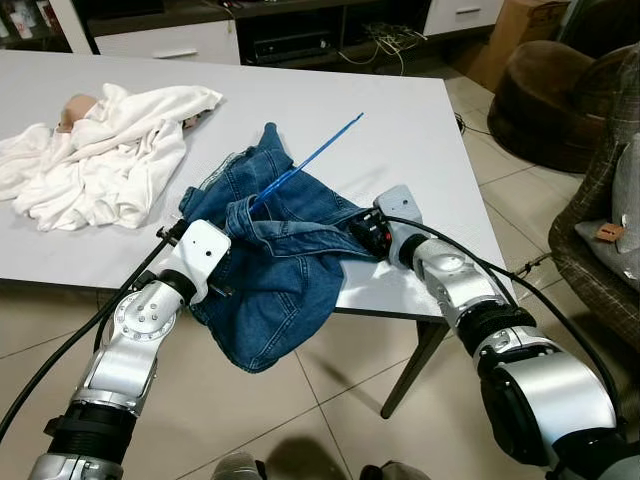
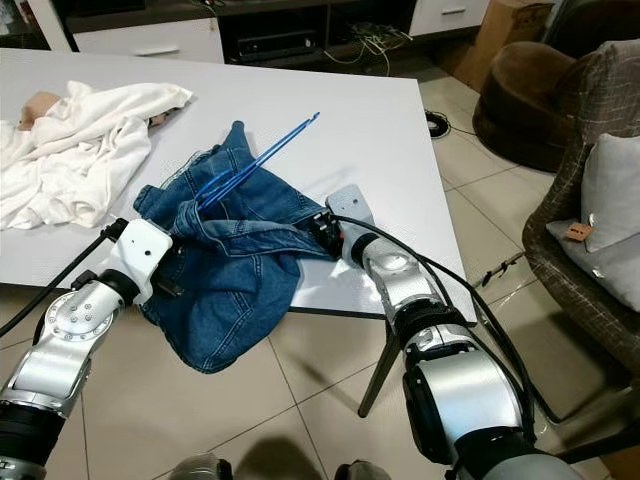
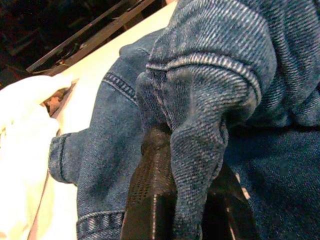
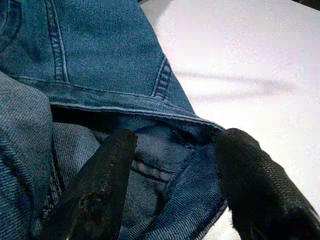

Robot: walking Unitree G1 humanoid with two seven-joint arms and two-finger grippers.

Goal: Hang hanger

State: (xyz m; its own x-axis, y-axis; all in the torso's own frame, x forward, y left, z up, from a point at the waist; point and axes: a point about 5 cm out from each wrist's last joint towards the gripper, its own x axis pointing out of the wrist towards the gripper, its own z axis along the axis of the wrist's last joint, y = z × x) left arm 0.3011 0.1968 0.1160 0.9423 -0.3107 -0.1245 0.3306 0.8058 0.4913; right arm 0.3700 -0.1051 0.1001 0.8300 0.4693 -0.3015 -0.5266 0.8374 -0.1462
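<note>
a white table (image 1: 400, 120) fills the upper part of the head view, with tiled floor below its near edge. a pair of blue jeans (image 1: 270, 270) lies bunched at that edge, part of the cloth hanging over it. a thin blue hanger (image 1: 305, 160) sticks out of the jeans, its lower end buried in the denim near the waistband and its tip pointing up and away over the tabletop. the left gripper (image 3: 172, 200) is at the jeans' left side, its black fingers pinched together on a fold of denim. the right gripper (image 4: 170, 185) is at the jeans' right side, fingers spread apart around the waistband edge. a crumpled white cloth (image 1: 100, 150) lies close beside the jeans on the table's left.
</note>
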